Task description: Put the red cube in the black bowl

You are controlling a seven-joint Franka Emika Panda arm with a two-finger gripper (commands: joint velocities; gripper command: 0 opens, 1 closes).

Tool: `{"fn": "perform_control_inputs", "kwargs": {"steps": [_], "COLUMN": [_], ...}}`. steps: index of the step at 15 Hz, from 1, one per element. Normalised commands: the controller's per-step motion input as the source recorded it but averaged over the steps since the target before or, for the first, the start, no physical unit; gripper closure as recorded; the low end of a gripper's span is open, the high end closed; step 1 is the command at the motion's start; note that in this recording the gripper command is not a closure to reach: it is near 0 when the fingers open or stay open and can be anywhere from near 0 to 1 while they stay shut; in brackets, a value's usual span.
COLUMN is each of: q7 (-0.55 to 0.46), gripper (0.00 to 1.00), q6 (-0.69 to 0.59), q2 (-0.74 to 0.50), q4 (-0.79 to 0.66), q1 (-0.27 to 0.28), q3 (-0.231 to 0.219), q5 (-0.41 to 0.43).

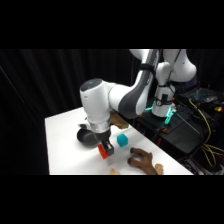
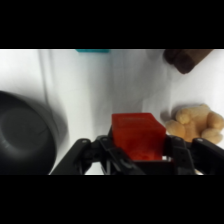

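The red cube (image 1: pixel 105 151) sits between the fingers of my gripper (image 1: pixel 104 148), which comes down from above over the table. In the wrist view the red cube (image 2: pixel 137 137) fills the space between the black linkage arms, and the gripper (image 2: pixel 137 157) is shut on it. The cube hangs above the table. The glossy black bowl (image 1: pixel 86 137) stands just left of and behind the gripper, partly hidden by it. In the wrist view the black bowl (image 2: pixel 25 135) lies at the left edge, apart from the cube.
A teal cube (image 1: pixel 122 140) lies just right of the gripper, and its edge (image 2: pixel 92 50) shows at the wrist view's top. A dark brown lumpy object (image 1: pixel 142 160) and a tan lumpy object (image 2: pixel 197 125) lie to the right. The white table (image 1: pixel 65 145) runs on past the side view's bottom edge.
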Motion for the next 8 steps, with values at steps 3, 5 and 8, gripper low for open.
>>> {"fn": "perform_control_inputs", "kwargs": {"steps": [3,5,8], "q7": [-0.12,-0.34,-0.51], "gripper": [1.0,1.0,1.0], "q6": [-0.37,-0.2,-0.12], "q2": [-0.42,-0.28,-0.2], "q4": [-0.01,0.0,0.01], "q1": [-0.107,-0.192,-0.259], "q3": [0.004,-0.014,-0.032], "q5": [0.067,0.069,0.142]}}
